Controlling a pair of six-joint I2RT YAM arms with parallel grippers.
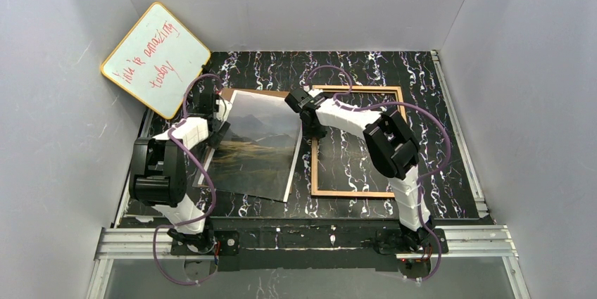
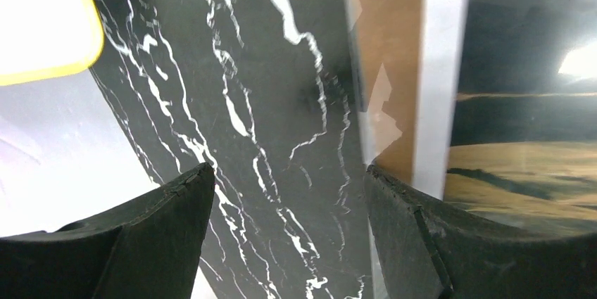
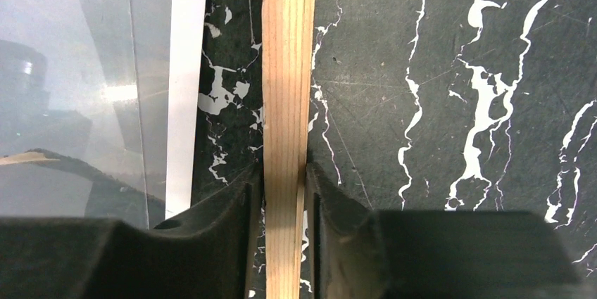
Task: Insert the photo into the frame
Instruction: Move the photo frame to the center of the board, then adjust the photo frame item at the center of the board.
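1. Right gripper point(image 3: 284, 186) pinches the frame point(image 3: 287, 67) by its left rail.
2. Left gripper point(image 2: 285, 193) hangs spread above the table point(image 2: 246, 102), holding nothing.
3. Photo point(image 1: 257, 148) lies face up just left of the frame.
4. Risk: gripped by one thin rail, the frame may twist or slip when lifted, knocking the photo.

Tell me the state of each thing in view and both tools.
photo, face up, outside the frame, lying partly on the backing panel.
frame, flat, wood back up, empty.
backing panel, flat under the photo.
whiteboard, propped at a tilt, red writing on it.
left tool, open, holding nothing.
right tool, shut on the frame's left rail.
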